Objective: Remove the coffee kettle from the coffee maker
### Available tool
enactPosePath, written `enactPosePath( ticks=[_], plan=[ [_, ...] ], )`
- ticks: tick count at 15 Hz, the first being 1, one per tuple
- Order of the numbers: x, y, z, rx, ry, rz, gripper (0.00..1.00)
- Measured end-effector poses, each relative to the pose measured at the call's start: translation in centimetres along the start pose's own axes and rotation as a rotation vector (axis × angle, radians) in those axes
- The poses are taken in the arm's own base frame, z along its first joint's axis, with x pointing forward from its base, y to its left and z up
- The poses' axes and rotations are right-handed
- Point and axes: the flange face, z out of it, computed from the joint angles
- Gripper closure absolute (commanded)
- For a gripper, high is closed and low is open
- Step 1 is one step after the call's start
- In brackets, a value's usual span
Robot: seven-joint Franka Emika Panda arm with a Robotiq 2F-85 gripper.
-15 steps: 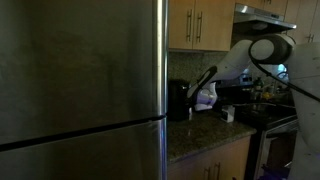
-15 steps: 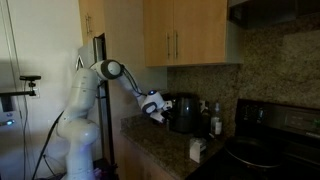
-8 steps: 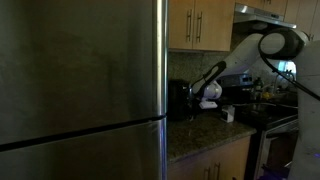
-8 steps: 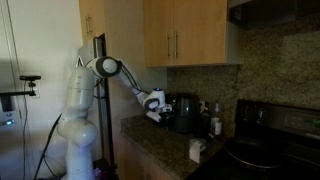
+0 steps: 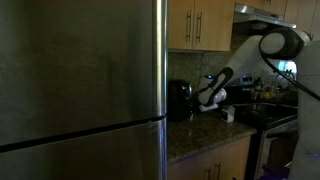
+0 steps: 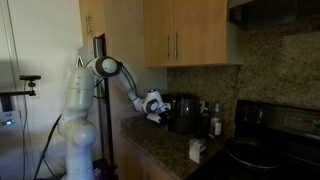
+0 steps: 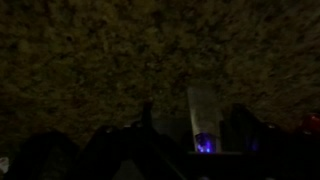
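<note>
Reaching across the granite counter in an exterior view, the arm holds its gripper just beside the black coffee maker, which stands against the wall next to the refrigerator. This is judged an approach posture for drawing the coffee kettle out sideways. The kettle cannot be told apart from the machine's dark body, so it is presumed seated inside. In an exterior view under the wooden cabinets, the gripper sits level with the coffee maker, close to its front; contact is unclear. The jaws are wide open; any hold cannot be determined. The wrist view is dim, showing speckled countertop and a pale upright object with a blue glow at its base, unidentified. No brand, label or writing is legible in any view.
</note>
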Motion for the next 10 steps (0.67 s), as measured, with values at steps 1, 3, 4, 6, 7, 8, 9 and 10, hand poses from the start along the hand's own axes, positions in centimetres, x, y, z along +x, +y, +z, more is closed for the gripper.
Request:
enactPosePath(
  ticks=[1,3,4,6,7,8,9,10],
  plan=[
    [-0.1,0.4,-0.2,-0.024,0.044,0.004,0.0],
    [-0.1,1.2,-0.5,-0.045,0.125,0.024,0.0],
    [0.0,1.4,-0.7,-0.044,0.159,0.039,0.0],
    [0.3,1.6,-1.1,-0.032,0.217,0.07,0.28],
    [0.4,1.6,-1.2,-0.028,0.236,0.079,0.3],
    [0.4,1.5,-1.2,-0.023,0.247,0.085,0.33],
    [0.3,1.3,-1.1,-0.017,0.253,0.088,0.4],
    [0.1,1.0,-1.0,-0.011,0.255,0.088,0.51]
  ],
)
